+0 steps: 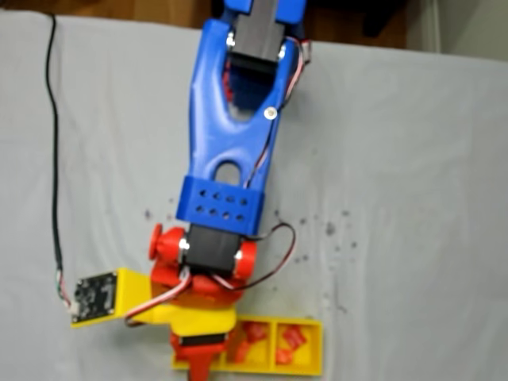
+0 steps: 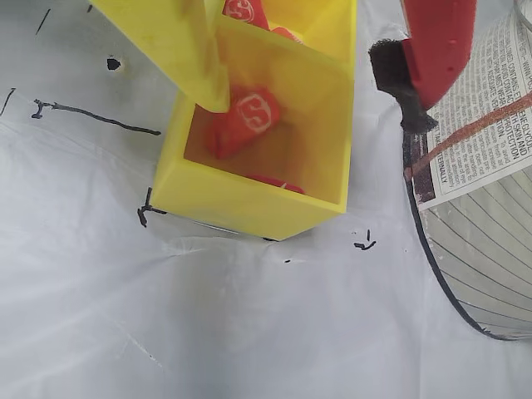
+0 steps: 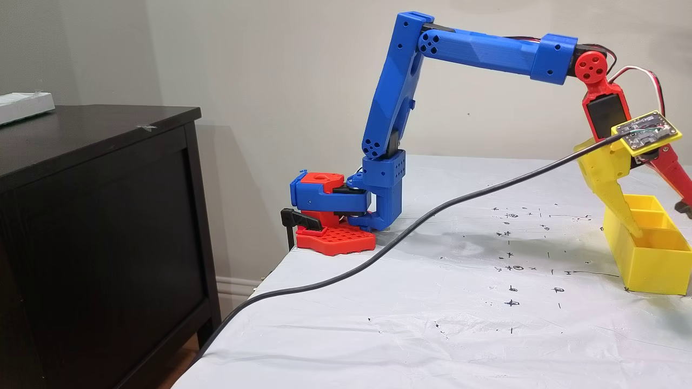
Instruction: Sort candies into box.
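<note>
Holding visible candies: yellow box, three compartments.

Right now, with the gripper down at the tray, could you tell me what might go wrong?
The yellow finger reaches down into the end compartment of the box, close to its wall; a sideways pull could drag or tip the box. The red finger sits outside the box beside a paper-wrapped round container and might knock it. The candy lying near the yellow finger could be nudged out.
</note>
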You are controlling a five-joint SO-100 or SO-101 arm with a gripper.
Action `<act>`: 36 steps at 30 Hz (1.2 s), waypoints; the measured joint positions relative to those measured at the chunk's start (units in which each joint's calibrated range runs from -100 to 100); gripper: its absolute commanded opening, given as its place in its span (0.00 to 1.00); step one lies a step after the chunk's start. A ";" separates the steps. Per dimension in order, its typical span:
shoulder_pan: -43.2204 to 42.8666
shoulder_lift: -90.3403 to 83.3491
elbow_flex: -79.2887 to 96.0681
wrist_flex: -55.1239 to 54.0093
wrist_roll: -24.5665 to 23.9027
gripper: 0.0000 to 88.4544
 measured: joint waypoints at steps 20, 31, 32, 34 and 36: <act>1.25 -1.10 0.43 0.79 0.29 0.00; -2.34 -30.63 28.57 -10.87 -4.15 0.00; -3.04 -34.35 32.08 -11.98 -4.69 0.00; -4.68 -41.62 39.26 -14.52 -5.47 0.00; -6.32 -48.56 47.05 -17.30 -5.96 0.00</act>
